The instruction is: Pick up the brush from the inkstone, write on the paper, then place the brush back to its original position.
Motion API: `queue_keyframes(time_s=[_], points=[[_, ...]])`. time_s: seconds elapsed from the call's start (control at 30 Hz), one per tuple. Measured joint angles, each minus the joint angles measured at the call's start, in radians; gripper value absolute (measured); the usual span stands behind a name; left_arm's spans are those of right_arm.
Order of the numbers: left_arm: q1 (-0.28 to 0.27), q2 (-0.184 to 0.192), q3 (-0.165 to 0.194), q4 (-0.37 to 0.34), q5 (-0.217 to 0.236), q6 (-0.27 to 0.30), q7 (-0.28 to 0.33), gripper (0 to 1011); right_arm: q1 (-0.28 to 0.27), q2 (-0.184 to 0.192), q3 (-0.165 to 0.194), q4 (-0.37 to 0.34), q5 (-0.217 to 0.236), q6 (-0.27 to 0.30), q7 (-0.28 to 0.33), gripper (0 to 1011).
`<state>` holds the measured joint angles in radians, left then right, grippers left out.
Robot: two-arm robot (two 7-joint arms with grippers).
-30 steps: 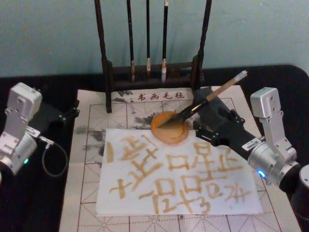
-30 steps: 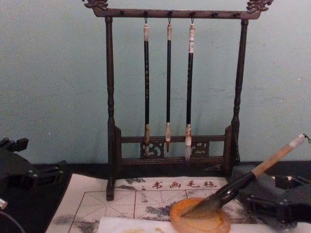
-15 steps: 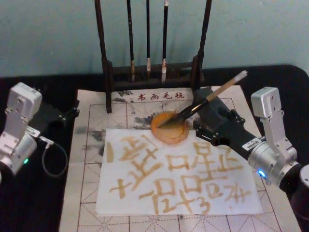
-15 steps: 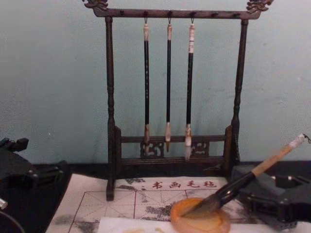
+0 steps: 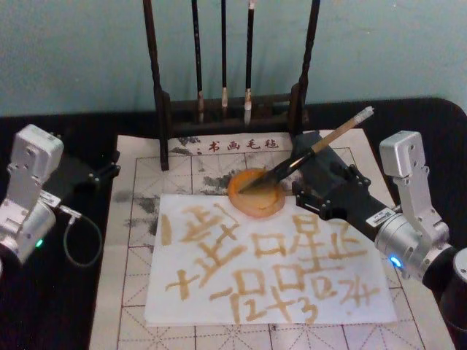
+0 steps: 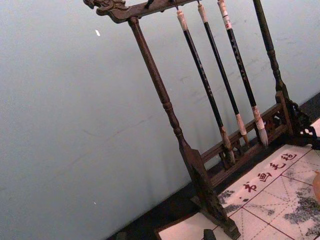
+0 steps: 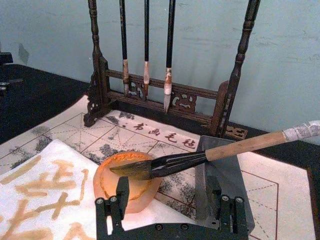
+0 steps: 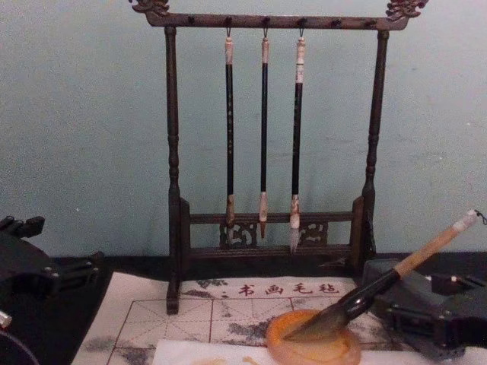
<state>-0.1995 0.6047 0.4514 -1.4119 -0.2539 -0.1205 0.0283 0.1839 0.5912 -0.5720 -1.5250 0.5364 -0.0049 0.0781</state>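
On the gridded mat (image 5: 139,292) the paper (image 5: 350,310) lies inked, the brush (image 5: 306,154) rests tip-down in the inkstone (image 5: 252,204), and the right gripper (image 7: 170,212) sits spread wide just beside it, empty.

Bamboo-handled brush (image 7: 210,156) (taped end), glossy amber inkstone (image 7: 127,182), matt white paper (image 5: 270,270) — dark wooden rack (image 8: 266,137).

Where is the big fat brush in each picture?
Head view: the brush lies slanted right of centre, tip in the orange inkstone.
Chest view: the brush is at the lower right, leaning up toward the right edge.
Right wrist view: the brush crosses the middle, tip over the inkstone.
Left wrist view: the brush is not in it.
Shared landmark: the dark wooden rack with three thin hanging brushes.
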Motion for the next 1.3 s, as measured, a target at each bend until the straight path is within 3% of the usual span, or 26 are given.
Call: queue_keyframes(time_s=[1.3], points=[[0.000,0.000,0.000,0.000,0.000,0.000,0.000,1001,0.000,0.000,0.000,0.000,0.000,0.000,0.000,1000]])
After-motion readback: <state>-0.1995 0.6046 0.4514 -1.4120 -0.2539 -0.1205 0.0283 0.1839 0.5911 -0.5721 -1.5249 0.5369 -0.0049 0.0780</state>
